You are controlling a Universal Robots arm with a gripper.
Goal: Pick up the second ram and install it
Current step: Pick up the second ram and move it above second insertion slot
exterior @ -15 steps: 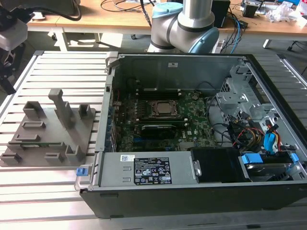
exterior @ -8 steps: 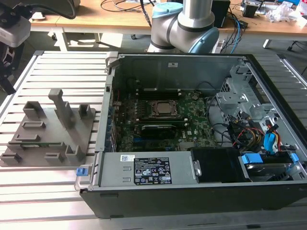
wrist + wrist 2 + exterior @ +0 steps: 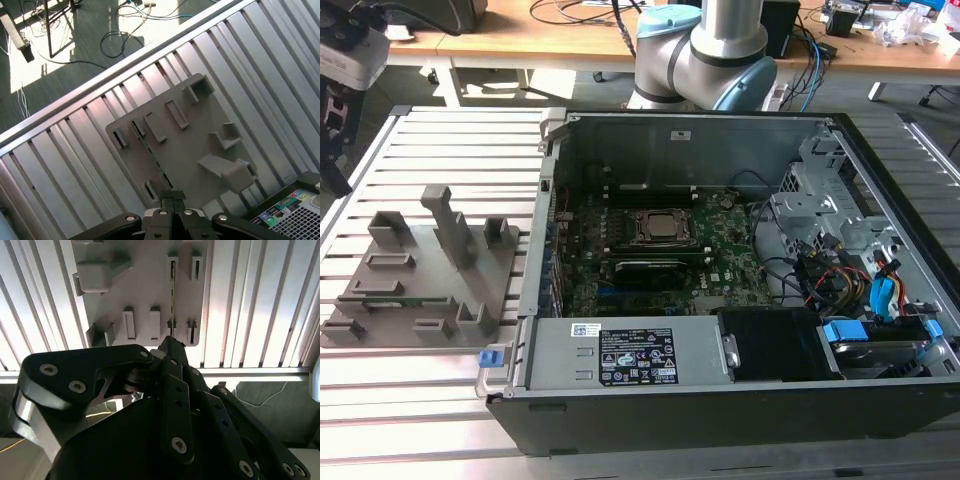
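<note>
Grey holder tray lying on slatted metal table, beside open computer case. Second ram standing on edge in tray's slots, showing as thin dark strip. Gripper hovering above tray, apart from ram, fingers pressing together, gripping nothing.

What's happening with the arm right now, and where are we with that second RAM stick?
The arm's claw hangs over the grey holder tray. The tray lies on the slatted table, to the exterior view's left of the open computer case. The second ram stands on edge in the tray's slots, below the claw and not yet gripped. The claw looks shut and holds nothing.
</note>
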